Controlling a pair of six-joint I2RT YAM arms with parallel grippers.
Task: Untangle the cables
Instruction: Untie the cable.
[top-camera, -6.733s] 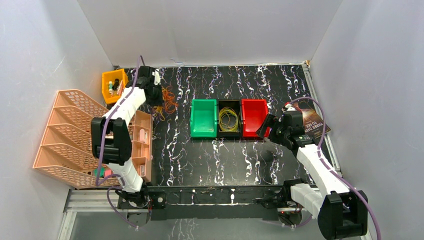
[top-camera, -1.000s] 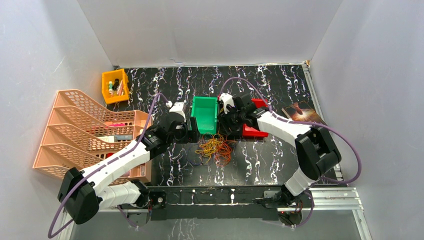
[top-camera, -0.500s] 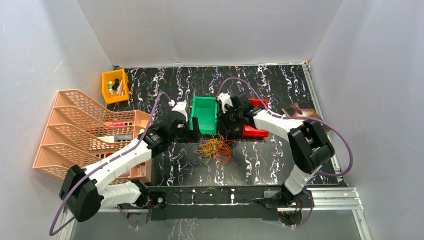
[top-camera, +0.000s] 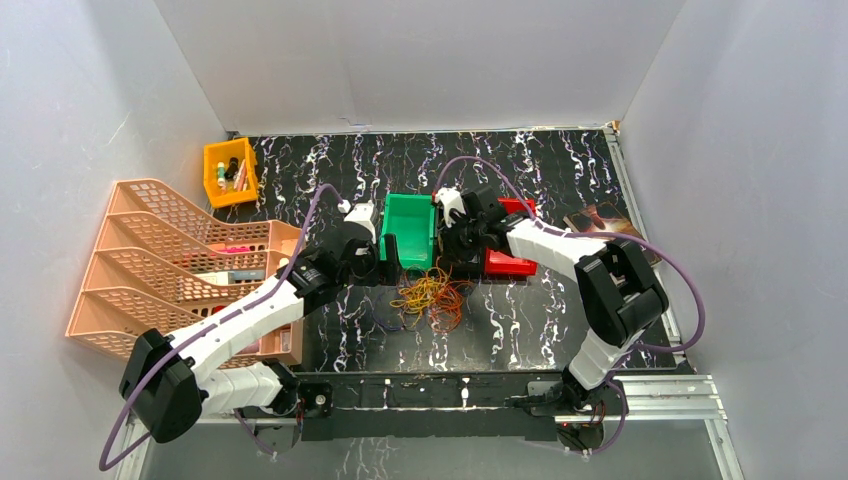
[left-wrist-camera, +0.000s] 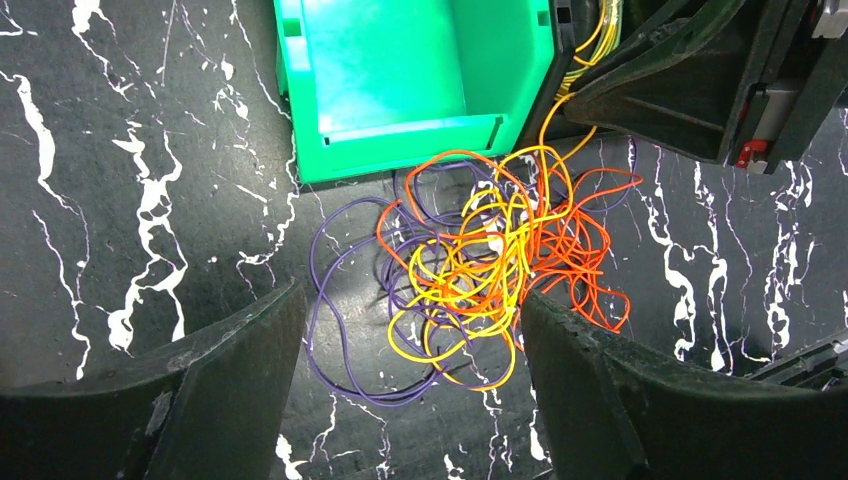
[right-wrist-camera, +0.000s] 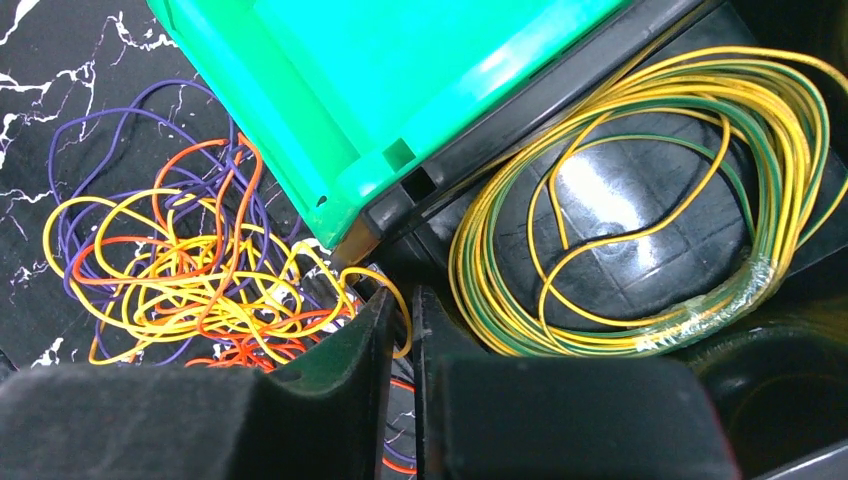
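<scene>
We see the cables (top-camera: 432, 297) lying in one loose knot on the table (top-camera: 560, 160), about midway between its left and right edges and just in front of the near walls of the green bin (top-camera: 410, 235) and the black bin (right-wrist-camera: 620, 250). In the knot, yellow, orange-red and purple strands (left-wrist-camera: 470, 270) cross so often that we cannot follow any single loop, and the purple ones are hard to pick out against the dark marbled top. The left tool (left-wrist-camera: 410, 300) is spread wide with the knot framed between its two fingers. How high it sits over the strands we cannot tell. The right tool (right-wrist-camera: 403, 300) is at the corner where the green bin (right-wrist-camera: 400, 60) meets the black one. Its fingers are pressed almost together, and a thin yellow strand from the knot (right-wrist-camera: 190, 270) runs into the slit between them. Those fingers block the bottom of the right wrist view. A separate yellow coil (right-wrist-camera: 795, 140) rests inside the black bin. From above, the right arm hides the black bin and part of the red bin (top-camera: 512, 264).
</scene>
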